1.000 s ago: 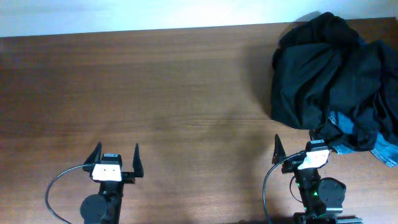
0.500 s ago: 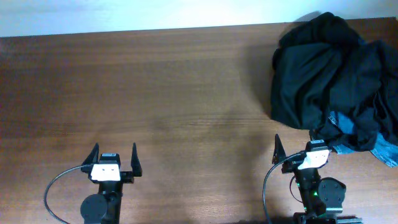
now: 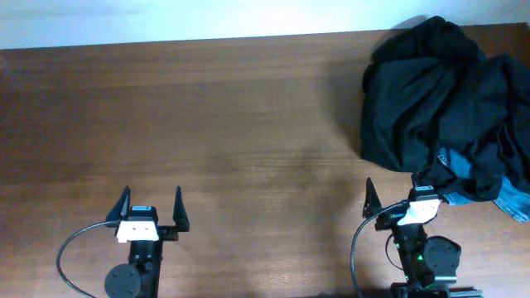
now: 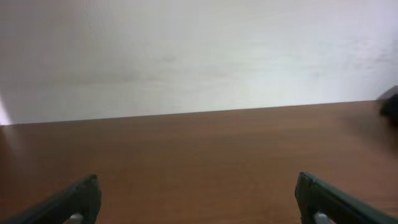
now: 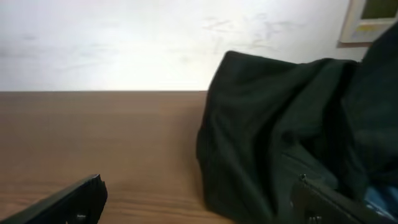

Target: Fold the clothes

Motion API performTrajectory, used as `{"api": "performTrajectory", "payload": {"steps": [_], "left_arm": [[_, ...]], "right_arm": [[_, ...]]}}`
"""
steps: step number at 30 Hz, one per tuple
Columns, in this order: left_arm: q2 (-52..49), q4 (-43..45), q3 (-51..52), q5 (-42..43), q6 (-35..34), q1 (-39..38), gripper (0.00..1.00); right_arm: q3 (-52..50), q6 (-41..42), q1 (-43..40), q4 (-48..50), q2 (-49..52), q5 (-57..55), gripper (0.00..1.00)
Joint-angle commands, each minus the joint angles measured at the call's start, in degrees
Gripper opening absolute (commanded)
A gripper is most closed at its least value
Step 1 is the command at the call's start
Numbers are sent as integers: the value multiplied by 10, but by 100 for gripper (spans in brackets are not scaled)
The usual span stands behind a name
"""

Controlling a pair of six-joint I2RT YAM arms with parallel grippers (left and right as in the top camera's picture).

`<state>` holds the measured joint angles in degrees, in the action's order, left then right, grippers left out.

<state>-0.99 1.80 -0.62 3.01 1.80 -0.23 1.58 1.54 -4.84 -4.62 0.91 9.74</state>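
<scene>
Sitting heaped at the far right of the worktop (image 3: 207, 124), clothes (image 3: 447, 103) (mostly black, blue denim (image 3: 513, 200) at the near edge), left tool (image 3: 151, 193) near left, jaws wide apart, holding nothing, right tool (image 3: 398, 190) likewise spread, outer finger at the pile's edge

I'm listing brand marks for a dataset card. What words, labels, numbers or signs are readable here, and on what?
No text is readable in any view.
Left white plate, behind the left pincer: no legible print.
Right white plate, behind the right pincer: likewise.
Framed sheet, right wrist view: too blurred.
Clothes: no label shows.
</scene>
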Motion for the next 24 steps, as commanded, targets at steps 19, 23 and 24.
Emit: {"api": "performTrajectory", "payload": {"steps": [19, 23, 24], "left_arm": [[-623, -241, -561, 163, -11, 3, 99], [-748, -336, -699, 244, -11, 2, 99], [-771, -344, -721, 274, -11, 2, 99]], "right_arm": [[661, 2, -4, -412, 559, 33, 99], [786, 2, -4, -514, 672, 34, 99], [808, 5, -4, -527, 696, 36, 99]]}}
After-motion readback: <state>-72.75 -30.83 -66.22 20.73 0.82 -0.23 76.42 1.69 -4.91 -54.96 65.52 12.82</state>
